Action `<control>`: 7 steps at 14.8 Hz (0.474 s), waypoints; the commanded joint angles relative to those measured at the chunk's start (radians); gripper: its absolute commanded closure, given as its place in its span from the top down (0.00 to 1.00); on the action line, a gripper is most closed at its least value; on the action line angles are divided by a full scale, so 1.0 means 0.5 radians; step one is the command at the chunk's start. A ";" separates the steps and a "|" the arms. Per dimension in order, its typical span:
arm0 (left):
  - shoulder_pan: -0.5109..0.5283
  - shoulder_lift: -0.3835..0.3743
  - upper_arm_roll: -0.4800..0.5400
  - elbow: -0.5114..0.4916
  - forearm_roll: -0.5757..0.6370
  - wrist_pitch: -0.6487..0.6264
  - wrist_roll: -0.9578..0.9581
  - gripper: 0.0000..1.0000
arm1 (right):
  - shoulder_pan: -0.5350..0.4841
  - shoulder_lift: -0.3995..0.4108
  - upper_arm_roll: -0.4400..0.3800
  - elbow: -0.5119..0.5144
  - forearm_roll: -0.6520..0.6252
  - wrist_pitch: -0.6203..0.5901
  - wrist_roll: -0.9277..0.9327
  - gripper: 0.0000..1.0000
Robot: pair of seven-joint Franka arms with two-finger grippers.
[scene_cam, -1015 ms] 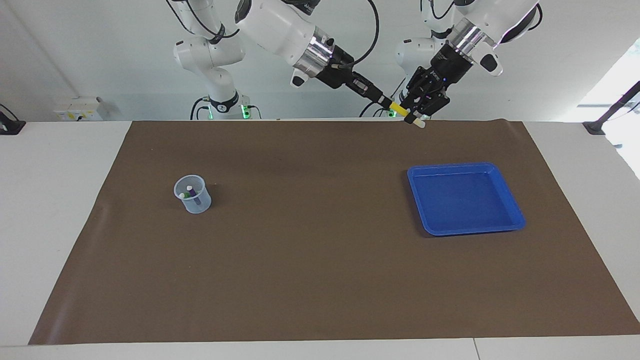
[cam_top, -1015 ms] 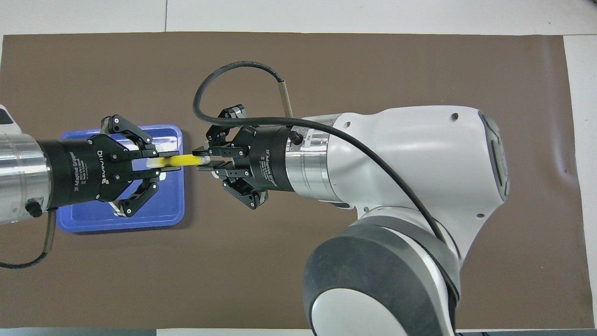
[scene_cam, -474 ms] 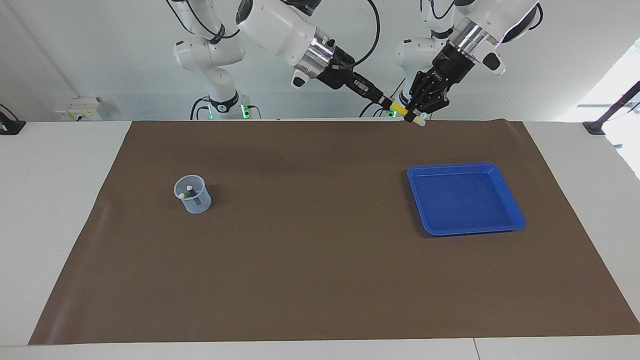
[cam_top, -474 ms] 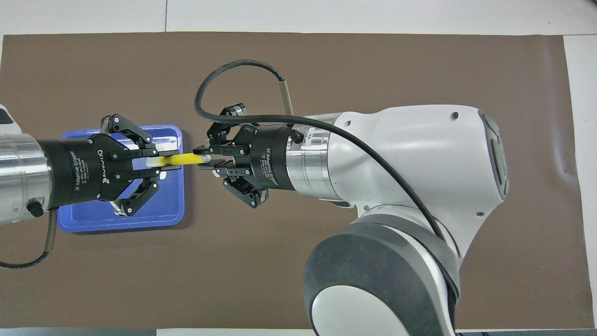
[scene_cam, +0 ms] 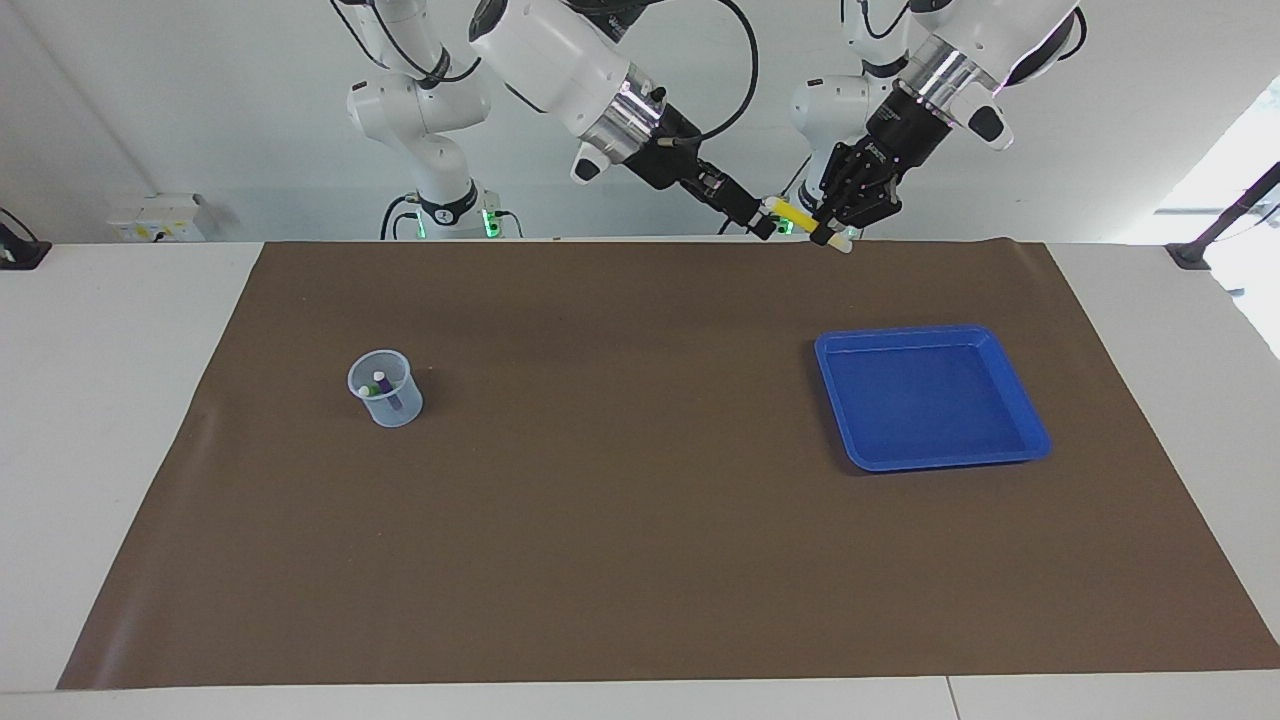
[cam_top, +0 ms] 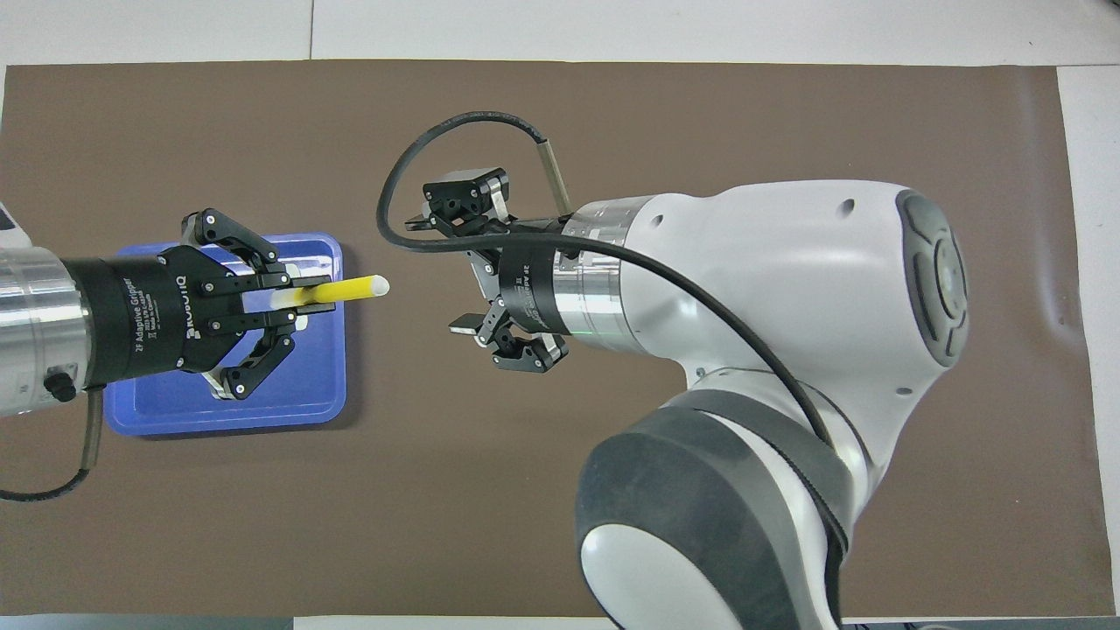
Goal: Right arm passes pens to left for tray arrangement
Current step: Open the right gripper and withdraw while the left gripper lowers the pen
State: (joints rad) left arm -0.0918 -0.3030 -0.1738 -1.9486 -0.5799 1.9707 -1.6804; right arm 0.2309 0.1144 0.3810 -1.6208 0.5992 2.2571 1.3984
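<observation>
While both my arms hang high above the brown mat [scene_cam: 640, 550], start at the right arm's end of the table. The small translucent cup [scene_cam: 385, 388] stands upright on the mat, and two pens lean inside it, the green pen [scene_cam: 367, 391] and the purple pen [scene_cam: 396, 403], pale caps up.

On to my right gripper [cam_top: 442, 269]. It is up in the air over the middle of the mat, and its fingers are spread wide with nothing between them. Overhead there is a clear gap of mat between those fingers and the pen's tip, so they are not touching!

Next, the yellow pen [cam_top: 337, 290]. It lies roughly level in the air, its free end pointing toward my right gripper. In the facing view the yellow pen [scene_cam: 797, 214] slopes gently down into my other gripper.

And there it is: my left gripper [cam_top: 302, 293] is pinching that pen, fingers pressed against its shaft near one end. From overhead this gripper covers part of the tray [cam_top: 315, 385]. The facing view shows my left gripper [scene_cam: 835, 225] well above the table and clear of it.

Last, the blue tray [scene_cam: 930, 395] sits flat on the mat toward the left arm's end, no pen in it.
</observation>
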 commanded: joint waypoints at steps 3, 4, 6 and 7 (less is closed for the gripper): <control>0.202 -0.029 -0.011 -0.155 0.025 0.032 0.494 0.00 | -0.246 -0.020 -0.007 0.036 -0.229 -0.390 -0.338 1.00; 0.232 -0.011 -0.011 -0.177 0.025 0.016 0.675 0.00 | -0.293 -0.029 -0.007 0.036 -0.290 -0.482 -0.440 1.00; 0.306 0.053 -0.008 -0.266 0.025 0.031 1.223 0.00 | -0.373 -0.066 -0.007 0.026 -0.550 -0.660 -0.633 1.00; 0.352 0.069 -0.008 -0.312 0.028 0.029 1.490 0.00 | -0.391 -0.072 -0.007 0.014 -0.630 -0.703 -0.716 1.00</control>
State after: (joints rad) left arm 0.0479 -0.2826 -0.1718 -2.0542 -0.5746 1.9708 -1.1540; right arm 0.0595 0.1000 0.3678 -1.6048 0.3655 1.9568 1.1193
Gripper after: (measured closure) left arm 0.833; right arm 0.000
